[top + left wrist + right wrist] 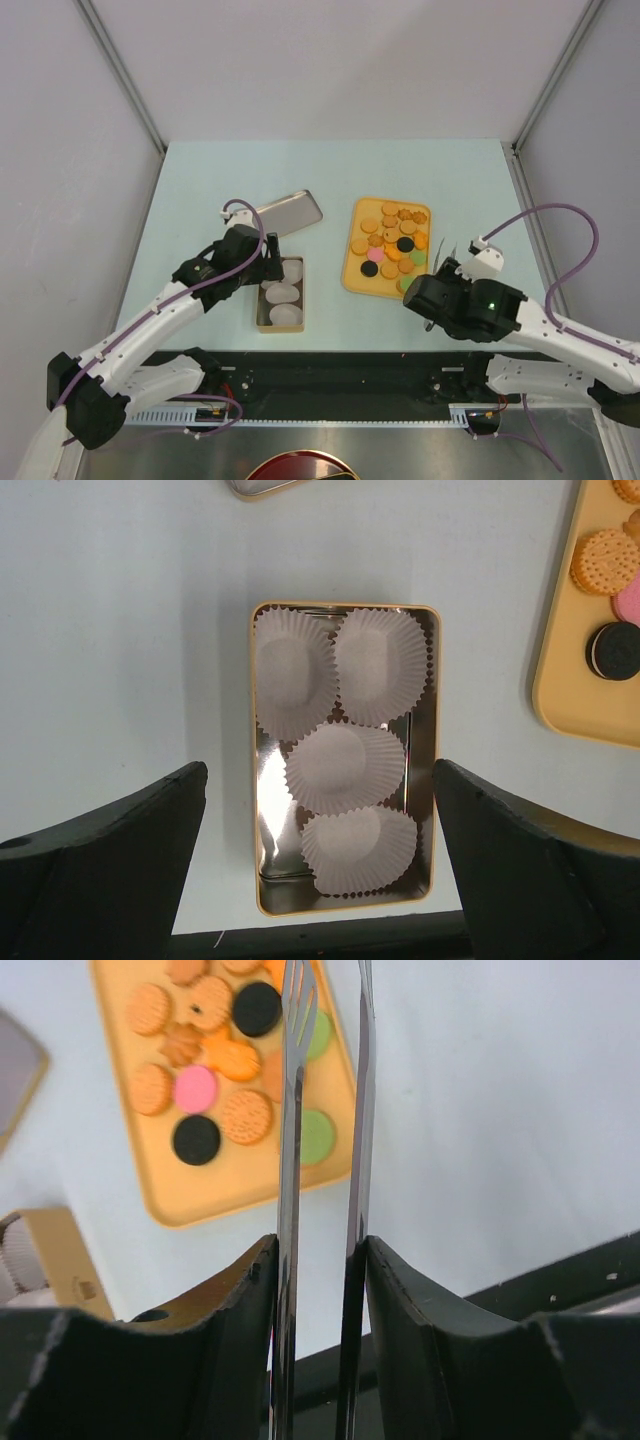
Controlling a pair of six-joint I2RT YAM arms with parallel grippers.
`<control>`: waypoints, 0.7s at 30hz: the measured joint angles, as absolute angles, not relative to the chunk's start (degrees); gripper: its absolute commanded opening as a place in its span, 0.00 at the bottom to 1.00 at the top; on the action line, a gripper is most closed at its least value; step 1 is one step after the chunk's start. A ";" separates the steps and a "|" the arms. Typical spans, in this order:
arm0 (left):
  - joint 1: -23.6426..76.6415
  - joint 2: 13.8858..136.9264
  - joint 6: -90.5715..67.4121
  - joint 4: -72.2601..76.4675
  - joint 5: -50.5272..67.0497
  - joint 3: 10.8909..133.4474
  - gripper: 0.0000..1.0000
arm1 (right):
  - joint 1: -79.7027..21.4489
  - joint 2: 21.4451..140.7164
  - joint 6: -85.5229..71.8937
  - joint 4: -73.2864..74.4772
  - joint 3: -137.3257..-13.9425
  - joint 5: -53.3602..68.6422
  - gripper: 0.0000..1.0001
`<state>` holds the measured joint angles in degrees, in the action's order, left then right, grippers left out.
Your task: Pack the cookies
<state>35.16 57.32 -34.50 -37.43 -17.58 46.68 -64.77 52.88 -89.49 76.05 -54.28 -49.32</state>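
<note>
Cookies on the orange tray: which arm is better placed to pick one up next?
Right. The right gripper holds metal tongs with tips near the tray of cookies; the left gripper hangs open above the tin.

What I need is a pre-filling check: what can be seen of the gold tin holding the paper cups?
The tin is a shallow rectangular box with rounded corners, a gold rim and a shiny, mirror-like floor, apparently metal. It lies flat and open on the pale table, its long side running away from the arms. Four white pleated paper cups sit inside, all empty. The left gripper hangs open above it, fingers to either side, apparently clear of it.
</note>
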 measured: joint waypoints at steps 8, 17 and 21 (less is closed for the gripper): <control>35.27 57.32 -34.50 -37.41 -17.54 46.68 1.00 | -60.58 48.40 -64.07 65.10 -57.63 -52.51 0.57; 35.68 57.32 -34.50 -37.41 -17.56 46.65 1.00 | -40.45 55.57 -34.15 45.54 -58.52 -33.65 0.36; 35.75 57.32 -34.50 -37.43 -17.56 46.65 1.00 | -38.96 60.05 -29.17 42.37 -60.82 -26.61 0.40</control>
